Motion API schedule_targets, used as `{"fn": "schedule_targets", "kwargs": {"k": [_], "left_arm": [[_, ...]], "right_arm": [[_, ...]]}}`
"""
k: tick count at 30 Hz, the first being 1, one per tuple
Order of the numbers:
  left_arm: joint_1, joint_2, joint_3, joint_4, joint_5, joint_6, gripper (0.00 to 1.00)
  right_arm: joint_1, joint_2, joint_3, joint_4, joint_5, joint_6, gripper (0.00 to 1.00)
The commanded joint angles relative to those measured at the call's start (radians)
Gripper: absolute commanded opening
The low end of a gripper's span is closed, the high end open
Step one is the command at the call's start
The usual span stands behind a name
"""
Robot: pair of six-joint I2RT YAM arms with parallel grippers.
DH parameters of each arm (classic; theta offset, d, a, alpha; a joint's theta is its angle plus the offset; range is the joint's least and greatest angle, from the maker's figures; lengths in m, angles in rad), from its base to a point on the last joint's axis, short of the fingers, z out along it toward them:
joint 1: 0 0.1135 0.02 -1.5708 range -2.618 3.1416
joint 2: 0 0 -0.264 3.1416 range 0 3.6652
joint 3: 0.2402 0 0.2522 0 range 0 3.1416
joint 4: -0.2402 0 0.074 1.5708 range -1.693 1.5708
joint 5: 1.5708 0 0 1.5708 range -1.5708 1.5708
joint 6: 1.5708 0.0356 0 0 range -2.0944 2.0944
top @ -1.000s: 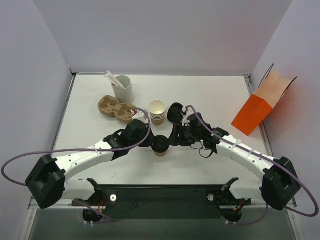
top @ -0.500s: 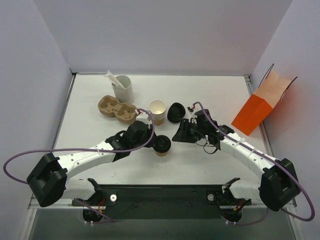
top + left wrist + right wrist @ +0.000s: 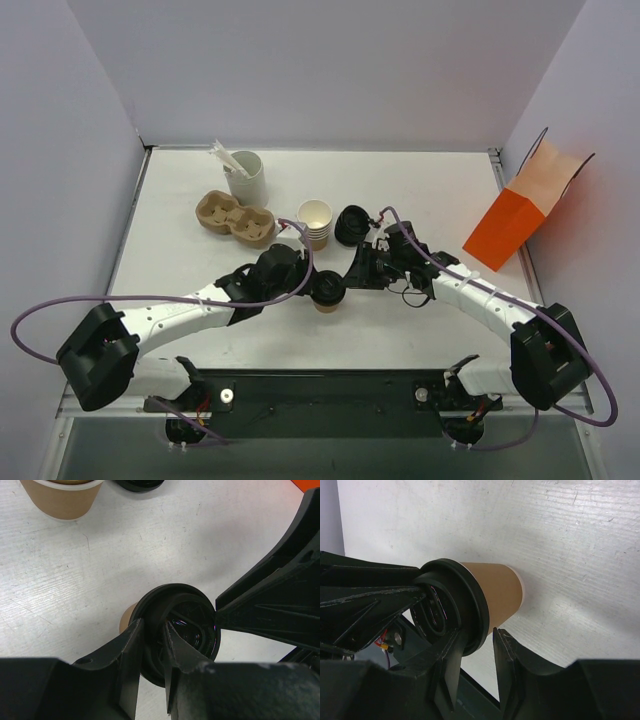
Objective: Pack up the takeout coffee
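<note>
The takeout coffee (image 3: 327,290), a tan paper cup with a black lid, stands on the table near the front middle. My left gripper (image 3: 312,285) comes in from the left and is shut on the lid's rim. In the left wrist view (image 3: 152,625) one finger is outside the rim and one is on the lid (image 3: 175,600). My right gripper (image 3: 352,272) is at the cup's right side. In the right wrist view (image 3: 477,635) its fingers straddle the lid rim, one on the lid top and one under the rim against the cup wall (image 3: 500,592).
A stack of lidless tan cups (image 3: 315,222) and a pile of black lids (image 3: 351,225) sit just behind the coffee. A brown cup carrier (image 3: 232,218) and a white cup of stirrers (image 3: 245,175) are at the back left. An orange paper bag (image 3: 520,215) stands at the right.
My right gripper pulled back from the cup toward the right, then came back to the lid's right rim. My left gripper stayed on the cup, which shifted slightly right.
</note>
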Motion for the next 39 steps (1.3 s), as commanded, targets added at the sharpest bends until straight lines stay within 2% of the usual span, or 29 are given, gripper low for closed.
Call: {"fn": "schedule_targets", "kwargs": {"k": [1,8,21,28,39], "left_arm": [[-0.019,0.072,-0.065,-0.208,0.016,0.034,0.31],[-0.024,0.090,-0.072,-0.210,0.006,0.028,0.31],[-0.030,0.095,-0.065,-0.225,-0.011,0.037,0.31],[-0.030,0.107,-0.056,-0.233,-0.017,0.040,0.31],[-0.039,0.120,-0.047,-0.236,-0.020,0.041,0.31]], "right_arm": [[-0.007,0.019,-0.029,0.039,0.015,0.005,0.31],[-0.011,0.009,-0.092,0.063,0.051,0.019,0.27],[-0.033,-0.094,-0.094,-0.004,0.098,0.007,0.29],[-0.036,-0.116,-0.109,-0.004,0.078,0.002,0.24],[-0.045,-0.135,-0.120,0.009,0.044,0.004,0.25]]}}
